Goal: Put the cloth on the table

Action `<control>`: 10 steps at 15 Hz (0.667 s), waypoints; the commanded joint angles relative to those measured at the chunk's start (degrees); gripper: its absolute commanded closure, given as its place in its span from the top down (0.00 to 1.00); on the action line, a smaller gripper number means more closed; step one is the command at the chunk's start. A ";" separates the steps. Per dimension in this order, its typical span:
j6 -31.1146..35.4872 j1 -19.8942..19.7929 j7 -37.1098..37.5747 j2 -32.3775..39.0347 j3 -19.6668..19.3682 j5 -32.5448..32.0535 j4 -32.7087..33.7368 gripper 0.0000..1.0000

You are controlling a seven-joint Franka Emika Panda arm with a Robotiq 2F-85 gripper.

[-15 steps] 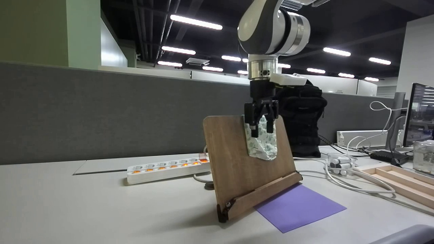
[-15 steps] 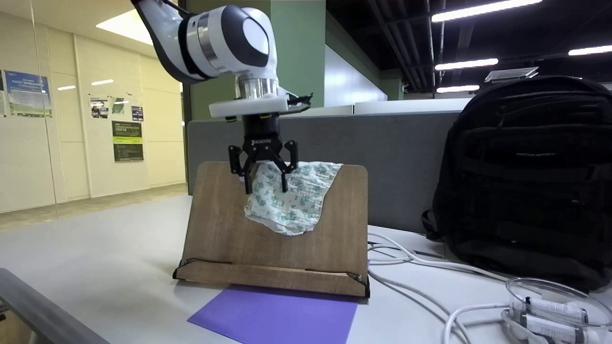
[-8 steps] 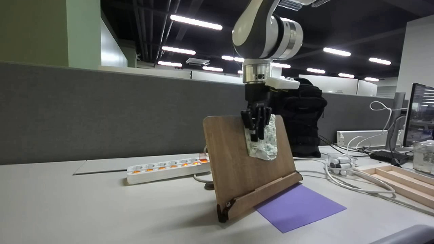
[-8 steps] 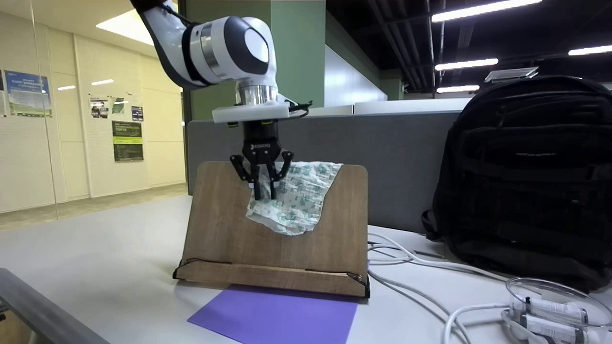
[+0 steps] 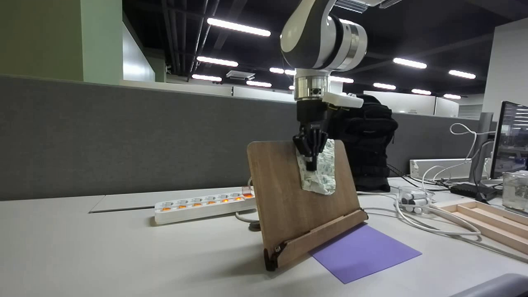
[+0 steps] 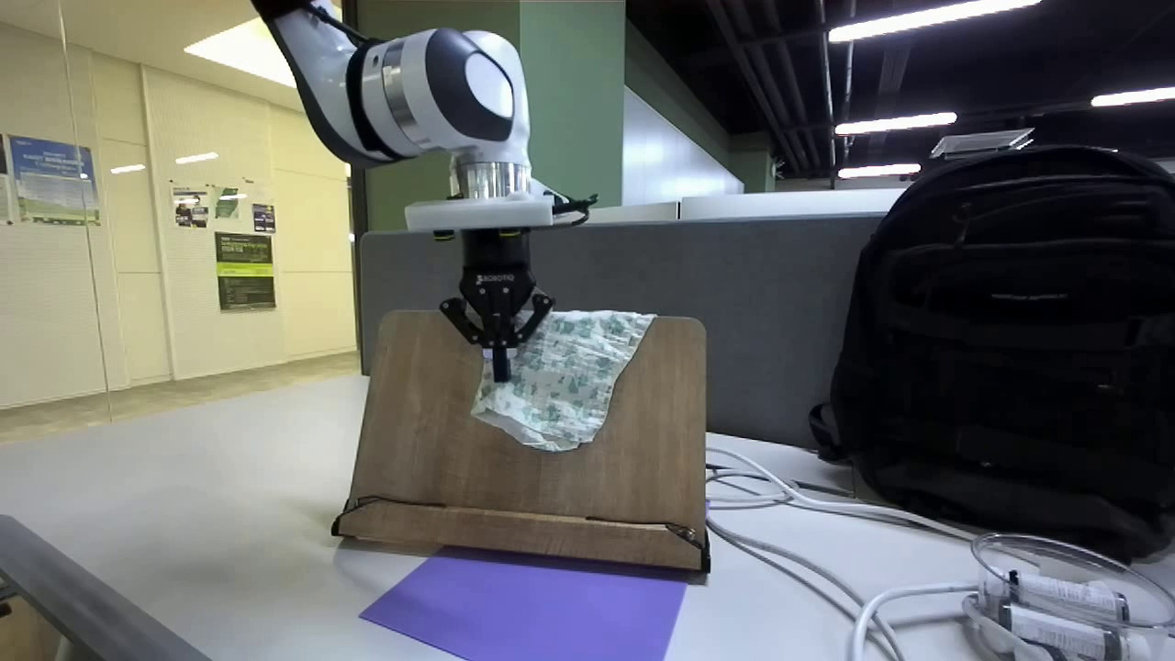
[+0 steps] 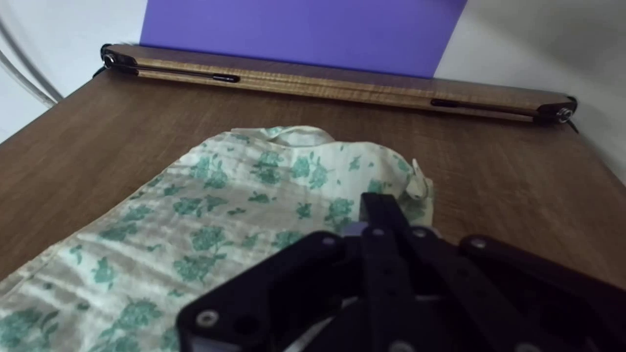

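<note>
A pale cloth with mint-green flowers (image 6: pixel 578 381) hangs over the top edge of the tilted wooden board stand (image 5: pixel 276 189), its lower part lying loose against the board's front. The stand rests on the light grey-white table (image 5: pixel 123 251). My gripper (image 6: pixel 500 375) points down in front of the board, fingertips pressed together at the cloth's side. In the wrist view the gripper (image 7: pixel 379 198) is shut, with cloth (image 7: pixel 220 215) on both sides of the fingertips and a small crumpled fold just beyond them. It appears pinched there, though the pinched bit itself is hidden by the fingers.
A flat purple sheet (image 6: pixel 551 606) lies under the stand's front lip. Behind the stand are a white power strip (image 5: pixel 202 208) and a black backpack (image 6: pixel 1010 349). White cables (image 6: pixel 780 551), a clear jar with small bottles (image 6: pixel 1065 597) and a wooden tray (image 5: pixel 491 222) occupy one side.
The gripper has come down slightly and sideways to the cloth, and its fingers have gone from wide apart to together. The cloth's lower and far edges have shifted a little towards the gripper.
</note>
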 commanded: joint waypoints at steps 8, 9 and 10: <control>-18.01 -0.98 9.82 -27.99 -1.14 -2.88 -10.92 0.00; -19.22 -1.62 11.41 -31.13 -1.50 -3.30 -12.27 0.00; -20.73 -2.26 12.61 -33.69 -1.90 -3.24 -13.25 0.00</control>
